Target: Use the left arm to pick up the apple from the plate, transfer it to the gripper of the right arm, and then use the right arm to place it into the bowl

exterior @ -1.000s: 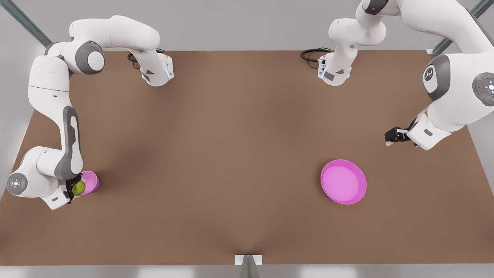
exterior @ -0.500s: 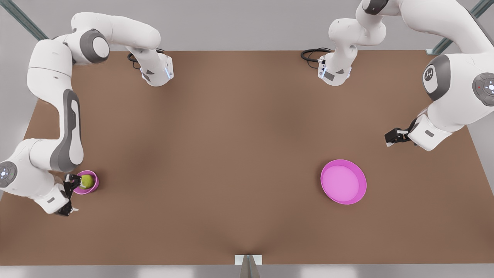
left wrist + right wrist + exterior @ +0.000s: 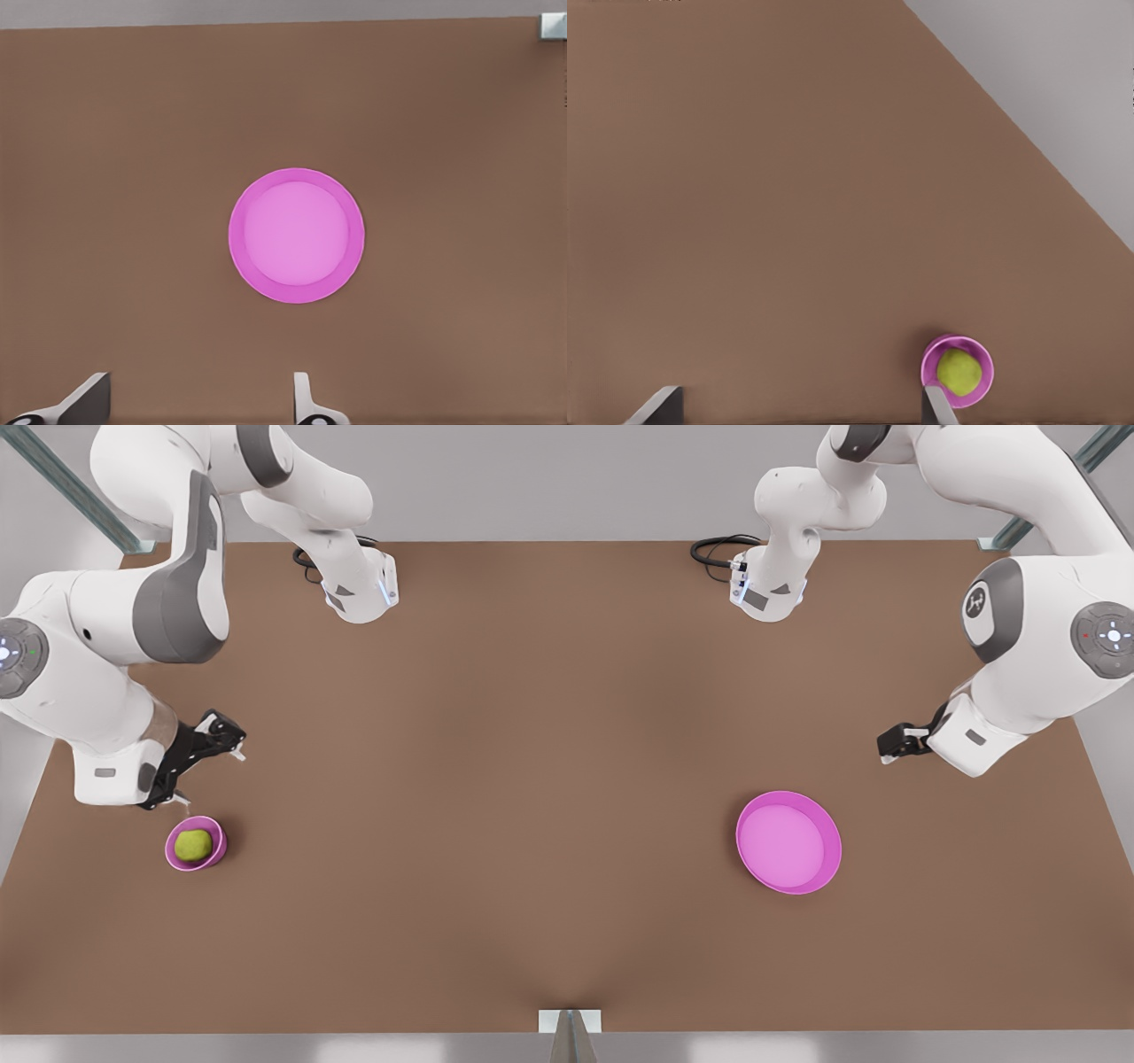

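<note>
Yellow-green, the apple lies inside the bowl on the desk. Just beside the bowl hangs the right tool, fingers spread and holding nothing. Far from the bowl, near the plate, the left tool also stands open and holds nothing.
</note>
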Tool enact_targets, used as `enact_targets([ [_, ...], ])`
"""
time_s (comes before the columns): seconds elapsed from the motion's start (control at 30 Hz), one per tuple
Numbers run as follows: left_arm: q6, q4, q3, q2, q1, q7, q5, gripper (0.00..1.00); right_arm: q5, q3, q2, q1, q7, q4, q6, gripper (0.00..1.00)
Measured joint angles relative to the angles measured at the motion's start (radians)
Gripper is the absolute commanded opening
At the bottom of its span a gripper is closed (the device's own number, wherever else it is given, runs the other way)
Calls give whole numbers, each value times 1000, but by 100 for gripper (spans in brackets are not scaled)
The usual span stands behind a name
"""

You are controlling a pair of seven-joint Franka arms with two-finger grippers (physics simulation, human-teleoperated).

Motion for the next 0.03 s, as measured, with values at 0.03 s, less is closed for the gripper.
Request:
enact_targets([
  [0.03, 0, 0, 0, 0, 0, 0, 0, 100, 0, -1, -22, 0, 39, -35, 7, 100],
])
